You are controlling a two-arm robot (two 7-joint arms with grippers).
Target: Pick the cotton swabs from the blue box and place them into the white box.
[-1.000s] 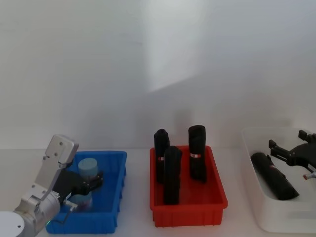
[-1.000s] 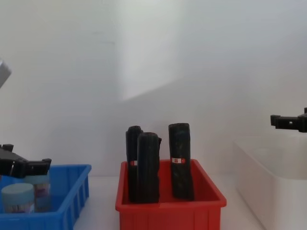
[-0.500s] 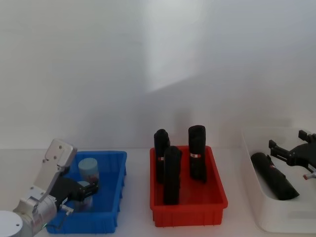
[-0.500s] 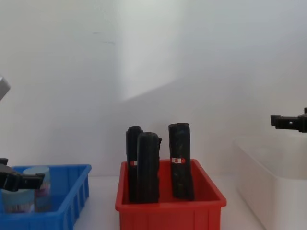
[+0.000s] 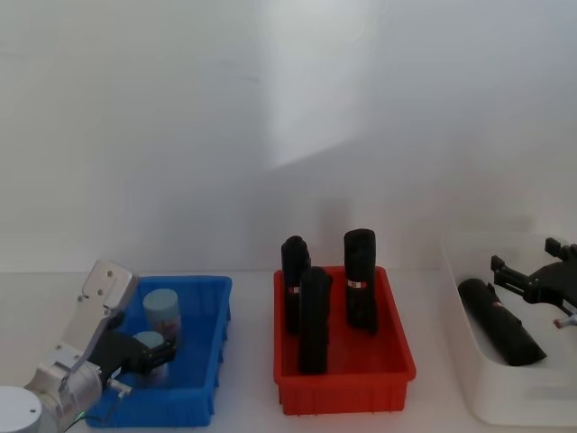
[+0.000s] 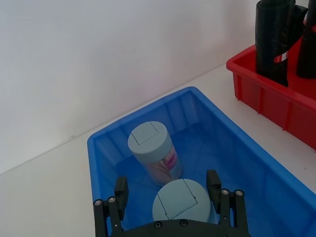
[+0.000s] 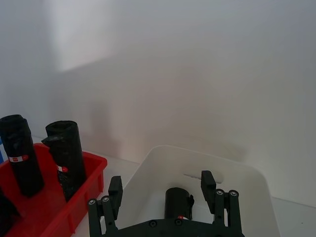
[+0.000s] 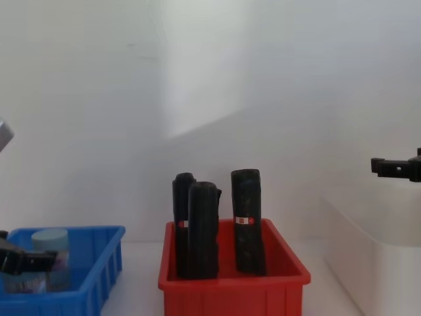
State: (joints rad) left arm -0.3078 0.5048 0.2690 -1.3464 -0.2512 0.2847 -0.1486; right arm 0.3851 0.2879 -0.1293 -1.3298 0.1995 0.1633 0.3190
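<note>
Left tool (image 6: pixel 167 180) astride cotton swabs (image 6: pixel 180 201) — blue box (image 5: pixel 219 347), right tool (image 7: pixel 161 179) aloft

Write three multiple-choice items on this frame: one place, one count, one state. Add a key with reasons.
1. Where is the left gripper?
A. lifted clear of every bin
B. down inside the blue box
C. against the back wall

2. How many cotton swab tubs stand in the blue box?
A. one
B. four
C. two

3. How do the left gripper's fingers stand?
A. open, one on each side of a tub
B. shut on nothing
C. shut on the box rim

Key:
1 B: the left wrist view shows the fingers low between the blue walls.
2 C: the nearer tub sits between the fingers and the farther tub stands just beyond it.
3 A: a finger shows on either side of the nearer tub's lid.
</note>
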